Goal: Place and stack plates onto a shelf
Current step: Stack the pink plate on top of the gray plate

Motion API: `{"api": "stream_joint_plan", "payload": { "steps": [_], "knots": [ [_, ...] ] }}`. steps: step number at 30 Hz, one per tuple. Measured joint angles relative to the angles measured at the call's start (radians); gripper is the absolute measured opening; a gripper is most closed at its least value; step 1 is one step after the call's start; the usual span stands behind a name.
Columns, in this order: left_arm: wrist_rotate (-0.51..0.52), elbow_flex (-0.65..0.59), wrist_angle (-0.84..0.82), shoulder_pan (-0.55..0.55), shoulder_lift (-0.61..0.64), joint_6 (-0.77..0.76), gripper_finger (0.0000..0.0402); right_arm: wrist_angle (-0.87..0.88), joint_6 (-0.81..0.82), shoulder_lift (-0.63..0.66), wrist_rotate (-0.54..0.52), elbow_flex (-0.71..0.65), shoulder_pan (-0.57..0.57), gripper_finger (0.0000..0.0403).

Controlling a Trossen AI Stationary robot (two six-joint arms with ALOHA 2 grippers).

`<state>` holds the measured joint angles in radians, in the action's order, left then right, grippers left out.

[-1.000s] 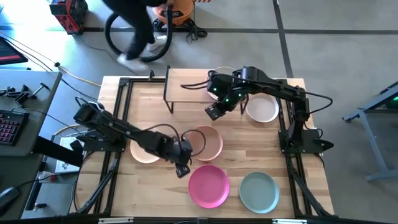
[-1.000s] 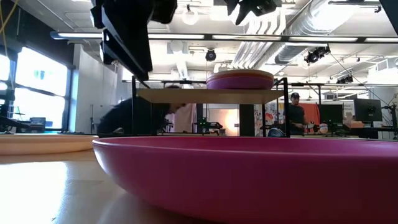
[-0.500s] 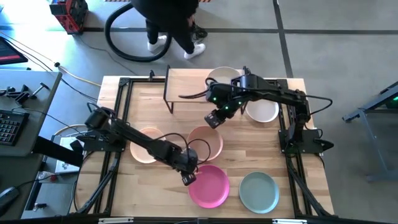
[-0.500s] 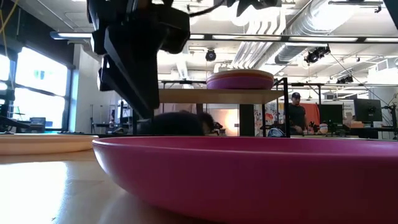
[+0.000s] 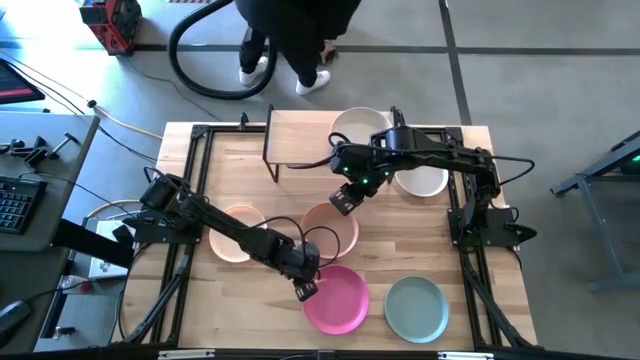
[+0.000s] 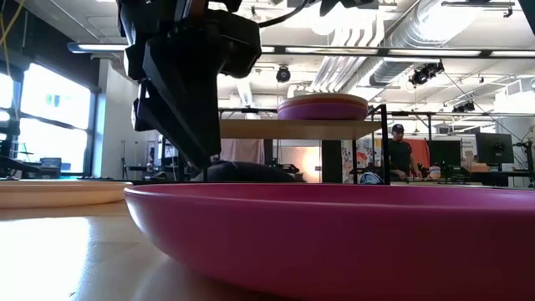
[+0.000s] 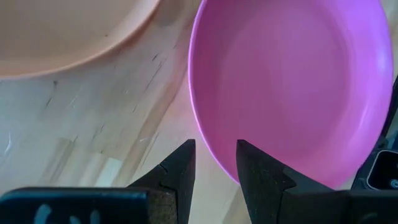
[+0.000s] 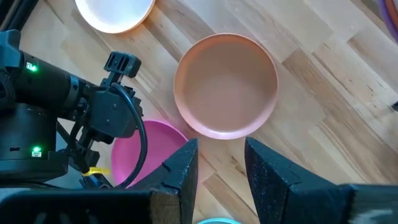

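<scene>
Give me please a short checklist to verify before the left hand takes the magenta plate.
1. Left hand open: ok, there is a gap between the fingers and nothing in it.
2. Left hand lined up with the magenta plate: ok, the fingers stand on both sides of its near rim.
3. Magenta plate free of its neighbours: ok, the tan-pink plate and the pale teal plate do not overlap it in the high view.
4. Right hand out of the way: ok, it hovers open over the tan-pink plate.
5. Room on the shelf: cannot tell, a plate stack already sits at its right end.
</scene>
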<state>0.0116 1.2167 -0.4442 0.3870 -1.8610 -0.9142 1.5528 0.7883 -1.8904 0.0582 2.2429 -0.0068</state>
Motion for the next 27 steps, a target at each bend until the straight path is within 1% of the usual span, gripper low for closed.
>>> {"api": "stream_joint_plan", "payload": {
  "steps": [8,17,22,25,27],
  "knots": [
    [0.019,0.000,0.002,0.000,0.000,0.000,0.0106,-0.001,0.000,0.000,0.000,0.000,0.001,0.0110],
    [0.023,-0.010,0.007,-0.008,-0.006,0.018,0.0106,-0.001,0.019,0.000,-0.024,0.000,0.001,0.0110],
    [0.008,-0.008,0.031,-0.008,-0.021,0.026,0.0106,-0.001,0.023,0.000,-0.025,0.000,0.001,0.0110],
    [0.001,-0.012,0.016,-0.006,-0.035,0.026,0.0106,-0.001,0.018,0.000,-0.030,0.000,-0.001,0.0110],
    [0.000,-0.008,0.047,-0.004,-0.045,0.026,0.0106,-0.001,0.019,0.000,-0.031,0.000,-0.006,0.0110]
  ]
}}
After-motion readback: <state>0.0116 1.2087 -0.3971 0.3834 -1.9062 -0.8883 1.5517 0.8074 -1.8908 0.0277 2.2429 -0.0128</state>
